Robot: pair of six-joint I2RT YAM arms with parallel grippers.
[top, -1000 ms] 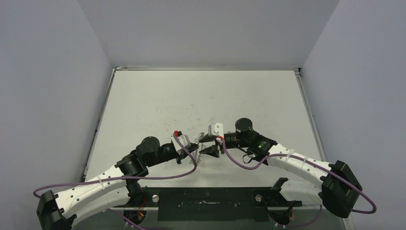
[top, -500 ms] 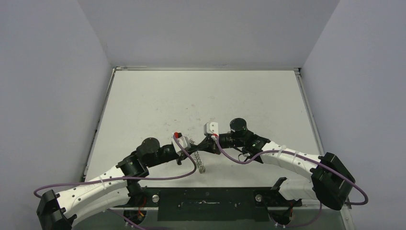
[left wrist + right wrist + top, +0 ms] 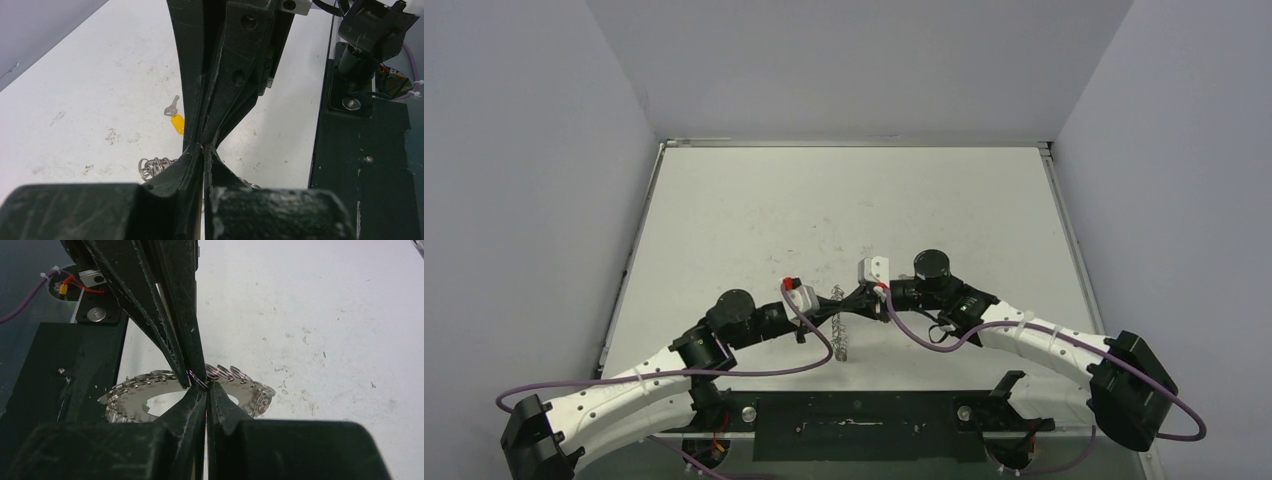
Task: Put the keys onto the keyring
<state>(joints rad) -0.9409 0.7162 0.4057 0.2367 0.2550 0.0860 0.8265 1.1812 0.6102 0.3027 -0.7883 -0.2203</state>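
The keyring point(image 3: 843, 335) is a silver disc rimmed with wire loops, held tilted just above the table between both grippers. In the right wrist view the disc point(image 3: 127, 401) and its central hole show behind the fingers. My left gripper point(image 3: 831, 311) point(image 3: 204, 148) is shut on a rim loop. My right gripper point(image 3: 851, 302) point(image 3: 204, 386) is shut tip to tip against it on the same loop. The yellow-headed key point(image 3: 175, 120) lies on the table beyond the fingertips. The green-headed key is not clearly in view.
The black base plate point(image 3: 854, 420) runs along the table's near edge, close behind both arms, and also shows in the left wrist view point(image 3: 360, 150). Purple cables point(image 3: 924, 335) loop off each wrist. Grey walls close in the table on three sides.
A second ago my right gripper was open beside the keyring. It moved left, shut on the rim loop next to the left fingertips, and the keyring now hangs on edge.
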